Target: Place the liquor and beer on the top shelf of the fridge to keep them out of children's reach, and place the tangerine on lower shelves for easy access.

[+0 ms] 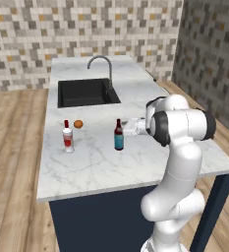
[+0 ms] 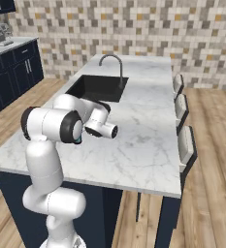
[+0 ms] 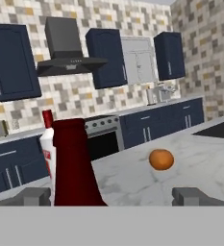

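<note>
Dark finger tips of the claw (image 3: 113,197) stand far apart, one on each side of the beer (image 3: 75,166). The claw holds nothing. In the hand view the beer is very close, between the two tips but nearer one of them, and I cannot tell if a tip touches it.

The beer (image 1: 119,135) is a brown bottle with a blue label. It stands up straight on the white marble counter (image 1: 135,167), just beside the claw (image 1: 129,127), which points at it from the side.

The sink (image 1: 86,92) is the black hole in the counter. The beer stands on the near side of the sink, close to its right corner. The liquor (image 1: 68,137) is a clear bottle with a red cap. It stands up too, on the near side of the sink by its left corner, well apart from the beer. The tangerine (image 1: 78,124) is a small orange ball. It lies just beside the liquor, a bit closer to the sink.

In the hand view the liquor (image 3: 47,144) peeks out from behind the beer, and the tangerine (image 3: 161,159) sits alone on the counter.

A curved grey tap (image 1: 102,64) stands at the right side of the sink.
</note>
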Controlling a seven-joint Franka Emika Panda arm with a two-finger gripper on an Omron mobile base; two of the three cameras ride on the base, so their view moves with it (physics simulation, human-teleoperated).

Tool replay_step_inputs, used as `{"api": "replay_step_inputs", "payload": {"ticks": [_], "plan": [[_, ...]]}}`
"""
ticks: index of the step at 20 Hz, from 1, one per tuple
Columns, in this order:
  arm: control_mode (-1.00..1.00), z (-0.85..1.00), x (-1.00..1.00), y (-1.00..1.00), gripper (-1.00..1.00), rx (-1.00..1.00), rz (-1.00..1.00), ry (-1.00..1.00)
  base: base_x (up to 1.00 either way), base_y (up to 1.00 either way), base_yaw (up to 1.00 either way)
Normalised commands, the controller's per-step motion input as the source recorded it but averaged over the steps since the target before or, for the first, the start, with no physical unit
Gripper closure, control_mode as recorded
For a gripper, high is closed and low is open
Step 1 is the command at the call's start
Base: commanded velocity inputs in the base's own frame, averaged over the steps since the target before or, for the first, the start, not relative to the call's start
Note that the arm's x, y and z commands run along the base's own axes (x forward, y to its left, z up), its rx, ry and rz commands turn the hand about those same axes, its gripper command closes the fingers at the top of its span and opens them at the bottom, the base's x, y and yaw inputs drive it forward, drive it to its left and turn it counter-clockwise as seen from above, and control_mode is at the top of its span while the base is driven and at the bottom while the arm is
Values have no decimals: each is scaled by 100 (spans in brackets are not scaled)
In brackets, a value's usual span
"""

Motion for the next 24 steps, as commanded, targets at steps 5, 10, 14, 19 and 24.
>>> {"api": "replay_step_inputs", "payload": {"ticks": [5,10,14,19,24], "plan": [[-100,0,1,9,-100,0,0,1,0,0,0],[-100,0,0,4,-100,0,0,0,0,0,0],[-100,0,0,1,-100,0,0,0,0,0,0],[-100,0,0,0,-100,0,0,0,0,0,0],[-100,0,-7,0,-100,0,0,0,0,0,0]]}}
